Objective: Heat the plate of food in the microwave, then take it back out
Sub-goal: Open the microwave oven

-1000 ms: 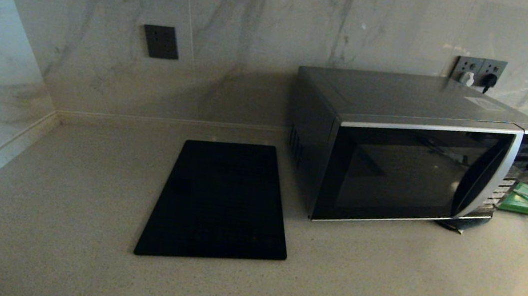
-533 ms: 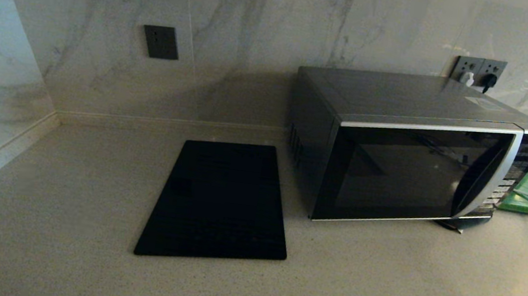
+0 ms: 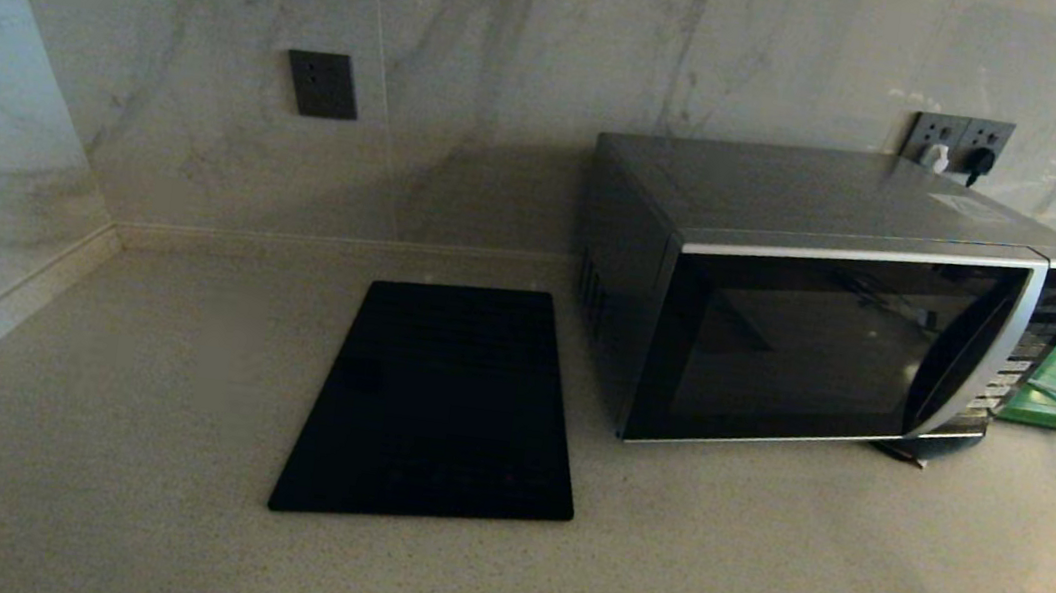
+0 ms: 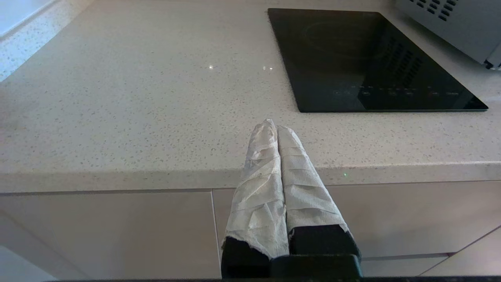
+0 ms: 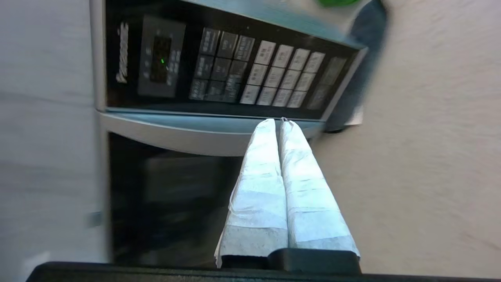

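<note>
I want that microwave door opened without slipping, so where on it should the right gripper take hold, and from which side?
Probably the curved silver handle at the door's right edge on the microwave, beside the button panel. It bows out from the glass, so approach from the front, jaws opened first; the right gripper is shut.

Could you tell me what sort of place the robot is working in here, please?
Most likely a home kitchen: a speckled stone countertop with marble-look wall tiles behind it, a microwave plugged in near wall sockets, and a flat black cooktop set beside it.
</note>
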You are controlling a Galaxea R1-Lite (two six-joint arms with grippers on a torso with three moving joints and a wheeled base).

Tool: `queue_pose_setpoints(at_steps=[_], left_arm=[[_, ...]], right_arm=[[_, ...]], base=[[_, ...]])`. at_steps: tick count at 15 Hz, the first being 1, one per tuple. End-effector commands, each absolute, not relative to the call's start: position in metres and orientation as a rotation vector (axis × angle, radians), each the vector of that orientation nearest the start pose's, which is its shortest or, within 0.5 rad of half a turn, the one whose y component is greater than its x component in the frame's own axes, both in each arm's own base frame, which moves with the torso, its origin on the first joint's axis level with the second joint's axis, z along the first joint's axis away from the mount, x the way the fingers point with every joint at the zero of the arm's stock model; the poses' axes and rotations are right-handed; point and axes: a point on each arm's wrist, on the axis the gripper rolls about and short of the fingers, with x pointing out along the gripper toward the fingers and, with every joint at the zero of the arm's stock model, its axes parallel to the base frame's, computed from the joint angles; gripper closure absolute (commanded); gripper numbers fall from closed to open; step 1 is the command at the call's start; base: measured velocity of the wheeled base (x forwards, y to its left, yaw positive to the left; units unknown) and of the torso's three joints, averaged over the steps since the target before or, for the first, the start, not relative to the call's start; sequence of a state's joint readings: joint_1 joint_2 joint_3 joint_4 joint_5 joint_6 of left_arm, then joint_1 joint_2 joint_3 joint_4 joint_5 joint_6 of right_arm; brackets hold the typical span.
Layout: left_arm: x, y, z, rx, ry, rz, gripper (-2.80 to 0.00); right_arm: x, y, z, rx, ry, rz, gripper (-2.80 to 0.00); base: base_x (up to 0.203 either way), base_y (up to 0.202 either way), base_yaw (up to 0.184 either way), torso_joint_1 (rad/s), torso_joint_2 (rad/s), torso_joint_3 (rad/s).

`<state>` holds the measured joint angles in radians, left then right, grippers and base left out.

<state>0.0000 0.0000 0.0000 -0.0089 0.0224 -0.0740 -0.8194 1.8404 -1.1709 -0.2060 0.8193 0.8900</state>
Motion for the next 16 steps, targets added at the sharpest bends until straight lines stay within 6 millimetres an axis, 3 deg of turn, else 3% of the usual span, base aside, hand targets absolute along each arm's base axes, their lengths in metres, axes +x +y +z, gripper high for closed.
queue_pose_setpoints(at_steps=[1, 4, 8, 12, 16], left_arm=[[-0.023, 0.001, 0.076, -0.075, -0.009, 0.023, 0.0], [-0.023, 0.001, 0.076, -0.075, -0.01, 0.023, 0.0], [-0.023, 0.001, 0.076, -0.075, -0.009, 0.023, 0.0], [-0.023, 0.001, 0.076, -0.075, -0.009, 0.023, 0.0], [-0.023, 0.001, 0.076, -0.075, -0.009, 0.023, 0.0]], right_arm=[[0.248, -0.265, 0.166, 1.34, 0.354, -0.062, 0.0], [0.251, -0.286, 0.142, 1.404, 0.385, -0.019, 0.0], [0.279, -0.306, 0.111, 1.431, 0.425, 0.017, 0.0], [0.325, -0.292, 0.087, 1.426, 0.514, 0.108, 0.0], [0.345, -0.28, 0.071, 1.425, 0.562, 0.14, 0.0]], base=[[0.0, 0.0, 0.0, 0.0, 0.0, 0.0], [0.0, 0.0, 0.0, 0.0, 0.0, 0.0], [0.0, 0.0, 0.0, 0.0, 0.0, 0.0], [0.0, 0.0, 0.0, 0.0, 0.0, 0.0], [0.0, 0.0, 0.0, 0.0, 0.0, 0.0]])
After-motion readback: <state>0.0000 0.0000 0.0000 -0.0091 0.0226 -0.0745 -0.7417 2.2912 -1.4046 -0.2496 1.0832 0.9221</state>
